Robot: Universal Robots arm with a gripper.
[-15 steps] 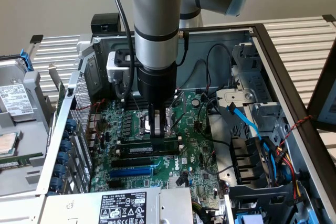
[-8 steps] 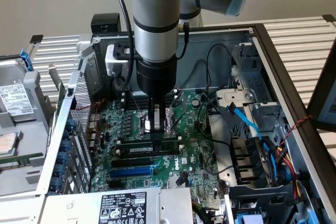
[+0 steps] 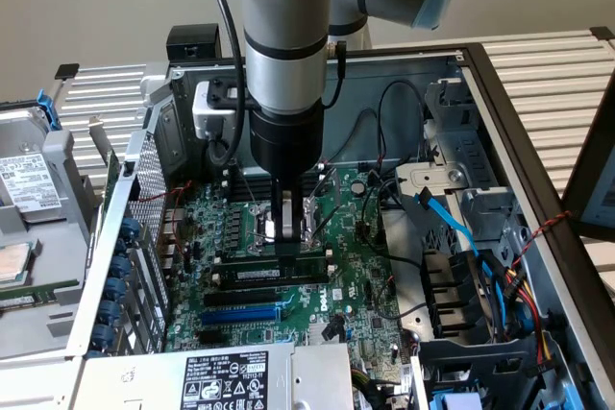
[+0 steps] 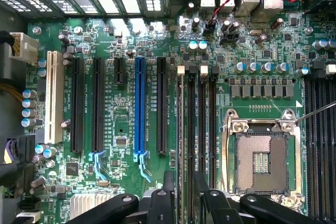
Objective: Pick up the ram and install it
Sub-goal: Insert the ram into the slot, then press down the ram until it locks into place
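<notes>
1. Black two-fingered gripper (image 3: 283,242) on the grey arm hangs straight down inside the open case. Its jaws stand wide apart, one finger on each side of the ram, with a gap showing on both sides, so it grips nothing.
2. The ram (image 3: 259,273), a long thin green circuit-board stick with a white label strip, stands on edge in the black memory slot closest to the expansion slots. In the wrist view the ram (image 4: 182,129) shows edge-on, running away from the gripper (image 4: 184,182). I cannot tell whether it is pressed fully home.
3. Handling, as I judge it: the stick is light and stiff but thin and fragile. It will tolerate a pinch across its flat faces near the middle of the top edge, and little twisting. The chips and the contact edge are poor places to hold.
4. The dark metal computer case (image 3: 500,93) lies open and holds the green motherboard (image 4: 121,40), bundles of blue and black cables (image 3: 452,218) and a labelled silver power unit (image 3: 226,376).
5. Beside the ram, the neighbouring black memory slots (image 4: 202,129) look unfilled, as does the long blue expansion slot (image 4: 139,103).
6. The metal-framed processor socket (image 4: 261,161) carries no cooler.
</notes>
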